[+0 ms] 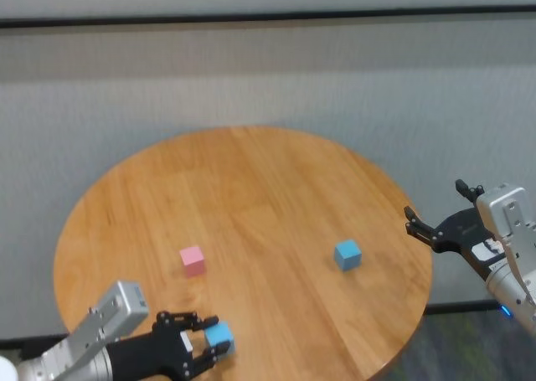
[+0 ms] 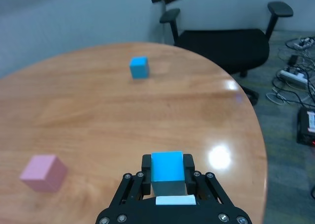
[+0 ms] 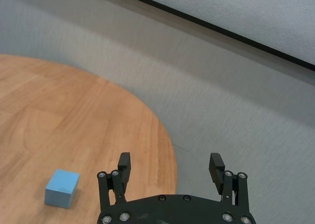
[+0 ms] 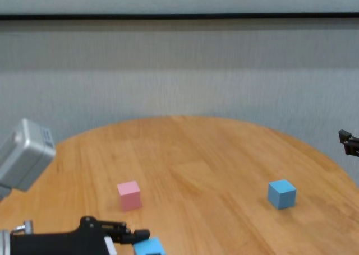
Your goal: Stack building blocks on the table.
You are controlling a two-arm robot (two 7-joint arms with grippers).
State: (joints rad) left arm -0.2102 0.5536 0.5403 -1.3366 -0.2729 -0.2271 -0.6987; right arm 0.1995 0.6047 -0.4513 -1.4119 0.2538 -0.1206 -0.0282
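**Left arm gripping blue cube at near edge**

Just left of the middle, near edge of the counter: left gripper clenched on a blue cube, fingers pressed flat to opposite faces. In the left wrist view, cube seated squarely between the fingers, top face showing; off the wood or resting on it, cannot tell. Square, centred hold probably chosen so the cube goes down level on whatever sits below.

Just beyond and slightly left of that hold: pink cube, flat on the wood, untouched, near but apart from the gripper. Nearest neighbour, so a likely base for the stack — a judgement only.

Further right, past the middle: second blue cube, alone, well apart from the pink one, closer to the right edge. Within easier reach of the right arm, by the look of it.

Far right, off the counter edge: right gripper, fingers spread wide and holding nothing, pointed toward the back wall. Kept clear of the work, probably leaving room for the left arm.

Nothing stacked yet; all three cubes at counter level.
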